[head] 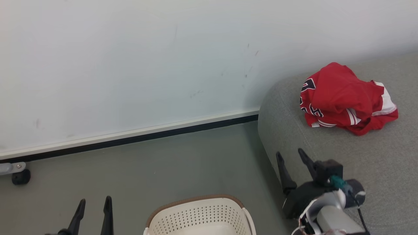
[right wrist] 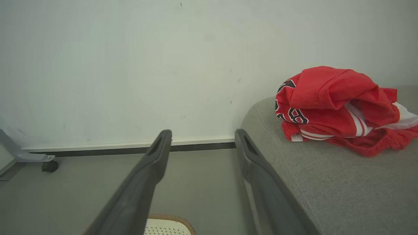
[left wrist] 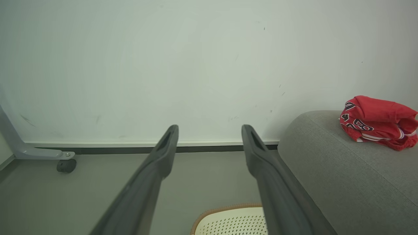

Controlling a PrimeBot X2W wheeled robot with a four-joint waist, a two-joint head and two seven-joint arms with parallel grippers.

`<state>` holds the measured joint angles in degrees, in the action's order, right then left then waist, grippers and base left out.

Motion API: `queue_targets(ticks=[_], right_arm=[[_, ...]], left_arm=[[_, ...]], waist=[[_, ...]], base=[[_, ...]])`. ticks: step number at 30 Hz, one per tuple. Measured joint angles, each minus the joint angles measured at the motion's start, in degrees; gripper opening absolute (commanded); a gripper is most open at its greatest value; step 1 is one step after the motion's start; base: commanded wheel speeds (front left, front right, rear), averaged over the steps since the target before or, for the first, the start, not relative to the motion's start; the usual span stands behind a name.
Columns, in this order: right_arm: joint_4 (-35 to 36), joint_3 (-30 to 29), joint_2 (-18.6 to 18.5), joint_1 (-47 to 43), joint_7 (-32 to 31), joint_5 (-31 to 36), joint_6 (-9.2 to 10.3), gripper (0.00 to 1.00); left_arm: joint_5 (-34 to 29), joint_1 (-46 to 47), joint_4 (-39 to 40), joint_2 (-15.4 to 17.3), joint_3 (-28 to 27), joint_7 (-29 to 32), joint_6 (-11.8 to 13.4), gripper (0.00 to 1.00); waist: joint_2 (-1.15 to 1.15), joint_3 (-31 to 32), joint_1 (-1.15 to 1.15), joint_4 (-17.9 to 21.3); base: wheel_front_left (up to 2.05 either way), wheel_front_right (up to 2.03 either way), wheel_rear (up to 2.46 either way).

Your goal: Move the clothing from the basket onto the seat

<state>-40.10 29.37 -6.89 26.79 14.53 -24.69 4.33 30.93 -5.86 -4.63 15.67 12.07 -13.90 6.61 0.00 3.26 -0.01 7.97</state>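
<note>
Red clothing (head: 346,98) heaped on the grey seat (head: 392,163), basket (head: 196,217) on the floor (head: 147,173) beside it

Pale and lightly scuffed, the wall (head: 130,65) runs across the whole background, closed off at its foot by a white and black skirting strip (head: 130,137). Below it lies the dull grey-green floor. The seat, a big sofa in grey woven fabric with a rounded corner, takes up the right side of the head view and reaches back towards the wall. The cream basket, with its perforated wall and brown rim, sits on the floor at the bottom edge of the head view, just beside the sofa's flank. Just its far end is in the picture, so what it holds cannot be told. The clothing lies as one crumpled red heap on top of the seat, near the rounded corner, with white trim stripes and black-and-white lettering among the folds. How many pieces make up the heap cannot be told. The right hand (head: 289,152) hovers at the seat's near edge, well apart from the heap, its two dark fingers spread with nothing between them. The left hand (head: 95,199) is over the floor to the left of the basket, fingers likewise parted and empty. A small black caster (head: 21,176) on a grey metal leg (left wrist: 29,151) stands by the wall at the far left
</note>
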Motion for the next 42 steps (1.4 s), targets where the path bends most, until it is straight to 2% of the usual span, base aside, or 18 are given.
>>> queue_targets(ticks=[9,21,30,42], right_arm=[[11.88,-1.98,0.00,-11.14,0.01,0.30,1.78,1.00],[24.17,-4.45,-1.22,-19.13,0.01,3.12,2.57,1.00],[28.72,-5.64,-1.27,-22.00,0.01,4.15,2.74,1.00],[31.37,-7.28,-1.22,-23.53,0.01,6.17,2.80,1.00]], left_arm=[[-0.37,-4.31,2.44,-0.75,-2.37,-0.11,0.31,1.00],[-2.46,-7.68,4.66,-1.70,-4.65,-0.34,0.46,1.00],[-4.15,-8.48,5.59,-2.34,-5.47,-0.37,0.52,1.00],[-6.33,-8.41,6.42,-2.41,-5.73,-0.38,0.52,1.00]], waist=[[0.00,-0.14,0.01,-0.87],[0.00,-0.69,0.01,-2.44],[0.00,-1.37,0.01,-2.80],[0.00,-1.80,0.01,-3.04]], base=[[0.00,0.00,0.00],[0.00,0.00,0.00],[0.00,0.00,0.00],[0.00,0.00,0.00]])
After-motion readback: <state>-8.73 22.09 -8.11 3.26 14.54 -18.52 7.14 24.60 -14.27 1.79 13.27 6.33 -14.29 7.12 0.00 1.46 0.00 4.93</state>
